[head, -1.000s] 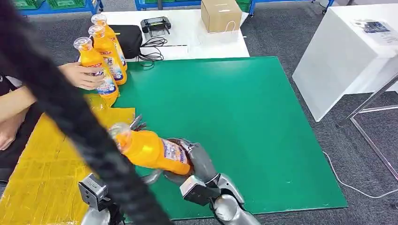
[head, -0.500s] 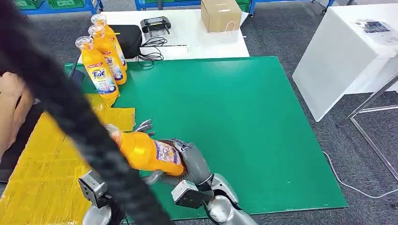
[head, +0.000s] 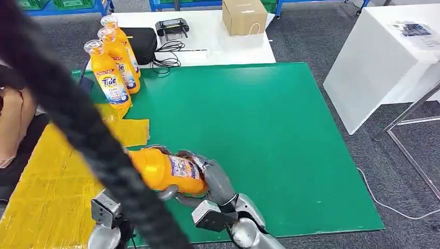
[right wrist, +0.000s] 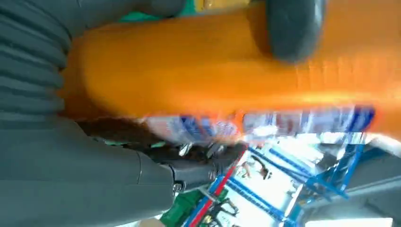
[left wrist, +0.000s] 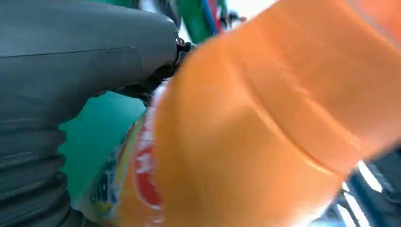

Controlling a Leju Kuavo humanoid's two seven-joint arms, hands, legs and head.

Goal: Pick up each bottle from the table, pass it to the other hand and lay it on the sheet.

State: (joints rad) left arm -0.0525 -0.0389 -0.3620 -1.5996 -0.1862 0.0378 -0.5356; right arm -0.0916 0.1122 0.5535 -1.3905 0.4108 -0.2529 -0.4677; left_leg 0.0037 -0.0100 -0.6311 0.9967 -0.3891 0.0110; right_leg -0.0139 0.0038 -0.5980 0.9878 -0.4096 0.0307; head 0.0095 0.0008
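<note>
Lying on its side above the near-left part of the green mat (head: 270, 135), the orange bottle (head: 163, 170) is being gripped by the right hand (head: 210, 176), whose grey fingers are wrapping over the labelled lower end of the body; the right wrist view is showing the thumb (right wrist: 293, 28) pressing across the orange plastic and the blue-and-white label running beside it. The left hand (head: 168, 193) is reaching up from under the same bottle, a light finger curling against its underside, but a thick black cable (head: 78, 124) is crossing in front and hiding most of it, so I cannot tell whether it is actually gripping. In the left wrist view the bottle's orange body (left wrist: 265, 123) is sitting right up against the grey thumb (left wrist: 94, 47), blurred and very close. The bottle's neck end is pointing away from the mat toward the yellow sheet (head: 46, 176), which is lying just beside the mat's left edge. Three more orange bottles (head: 111, 67) are standing upright in a row at the mat's far-left corner. A person's arm (head: 13, 124) is resting beyond the yellow sheet, well apart from the mat.
</note>
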